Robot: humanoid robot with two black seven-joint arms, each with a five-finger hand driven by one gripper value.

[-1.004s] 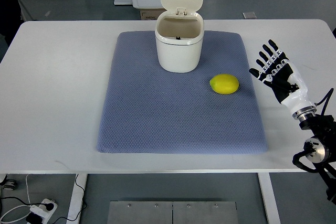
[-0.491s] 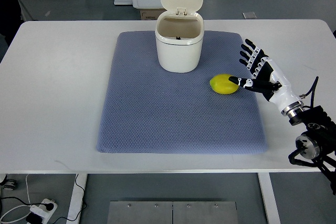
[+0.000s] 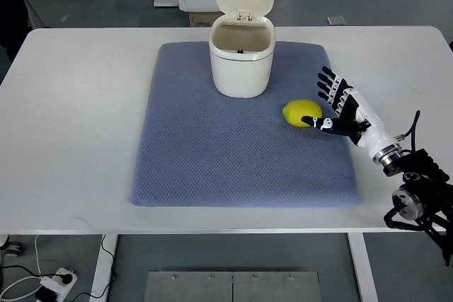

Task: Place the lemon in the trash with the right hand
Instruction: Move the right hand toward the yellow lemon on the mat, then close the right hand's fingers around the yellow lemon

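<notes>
The right hand (image 3: 340,107) has black fingers (image 3: 328,84) with small white joints along each of them, and the thumb has a white piece near its tip. Behind the fingers, the back of the hand is covered with a smooth white shell. After the shell comes a short silver metal ring at the wrist. Further behind, the forearm is made of black parts with a round grey disc on the side. A thin black cable rises in a loop near the wrist.
</notes>
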